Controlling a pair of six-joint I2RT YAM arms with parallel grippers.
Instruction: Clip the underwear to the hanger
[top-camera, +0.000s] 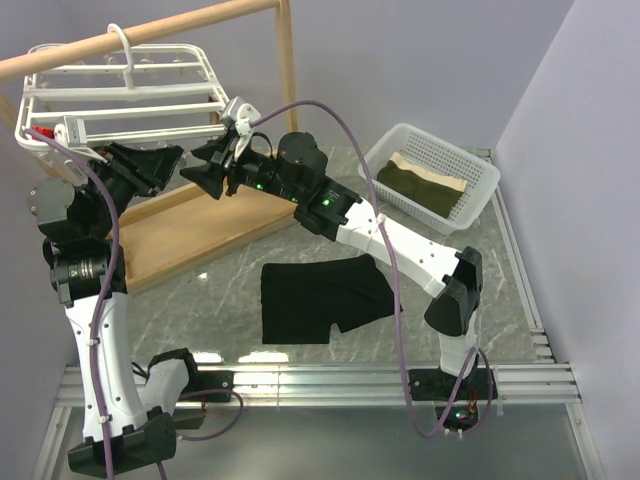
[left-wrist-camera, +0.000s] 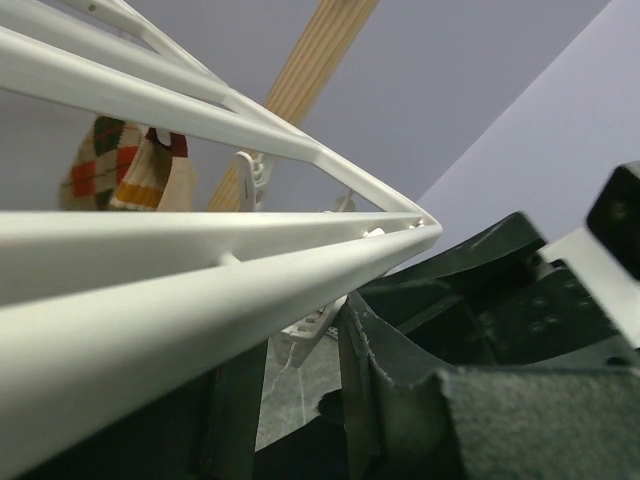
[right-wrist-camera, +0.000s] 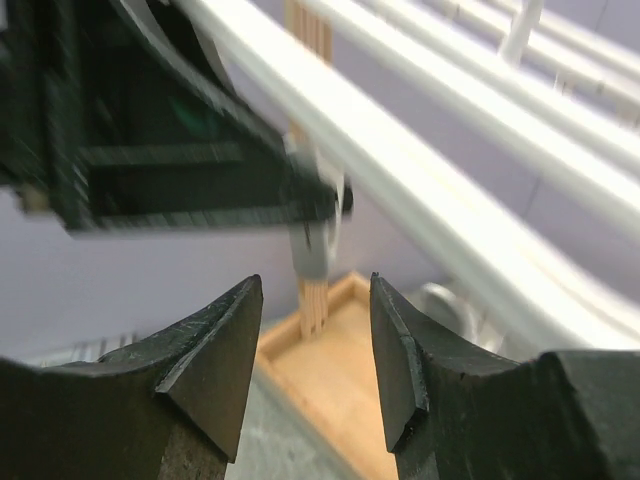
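Observation:
The black underwear (top-camera: 320, 295) lies flat on the marble table, apart from both grippers. The white hanger (top-camera: 120, 95) hangs by its hook from the wooden pole (top-camera: 150, 35). My left gripper (top-camera: 172, 160) is raised just under the hanger's near right corner, with its jaws closed on part of the hanger; a hanger bar (left-wrist-camera: 200, 290) crosses in front of it (left-wrist-camera: 300, 400). My right gripper (top-camera: 197, 172) faces it from the right, open and empty (right-wrist-camera: 315, 340). A white clip (right-wrist-camera: 318, 240) dangles, blurred, just ahead of the right jaws. Another clip (left-wrist-camera: 310, 325) hangs beyond the left jaws.
A white mesh basket (top-camera: 470, 165) at the back right holds an olive-and-tan folded cloth (top-camera: 420, 185). The wooden stand's base tray (top-camera: 190, 230) and upright post (top-camera: 288, 60) are under and behind the hanger. An argyle-patterned garment (left-wrist-camera: 130, 165) hangs from the hanger's far side.

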